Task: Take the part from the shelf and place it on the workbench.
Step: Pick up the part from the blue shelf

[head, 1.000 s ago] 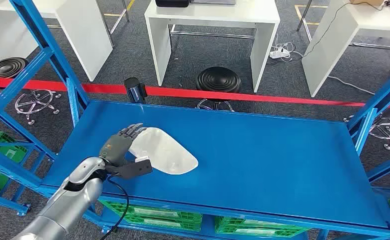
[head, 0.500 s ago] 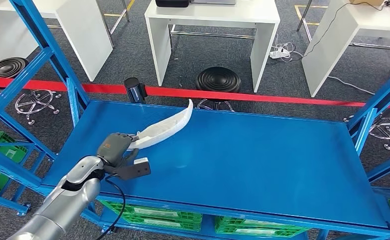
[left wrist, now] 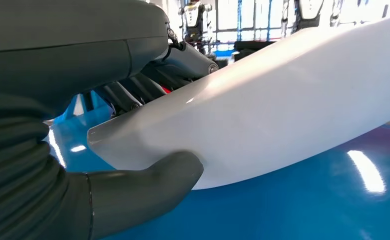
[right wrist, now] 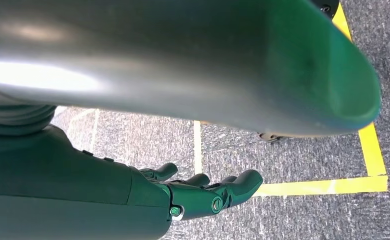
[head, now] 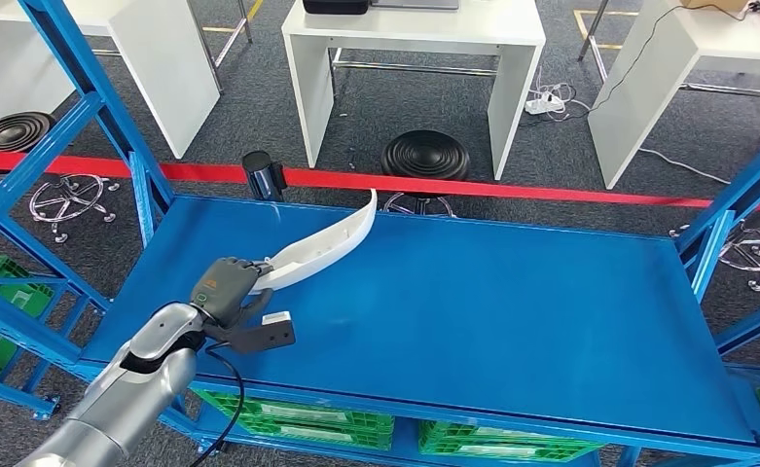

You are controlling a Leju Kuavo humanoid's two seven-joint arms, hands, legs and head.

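Risk sits at the grip. The left robot hand (head: 228, 289) pinches one end of the white part (head: 325, 248), thumb (left wrist: 148, 187) under, fingers (left wrist: 133, 92) over. The part is raised, tilted above the blue shelf (head: 512, 321), its far tip high and unsupported. With the smooth shell held at one end, a quick swing could let it pivot or slip and drop. The upright shelf post (head: 84, 88) stands near; a careless turn could strike it. The right robot hand (right wrist: 202, 192) hangs spread, holding nothing.

- Bright, even overhead light; soft shadows only.
- Glare spots on the glossy blue shelf (left wrist: 367, 172).
- Blurred foreground in both wrist views.
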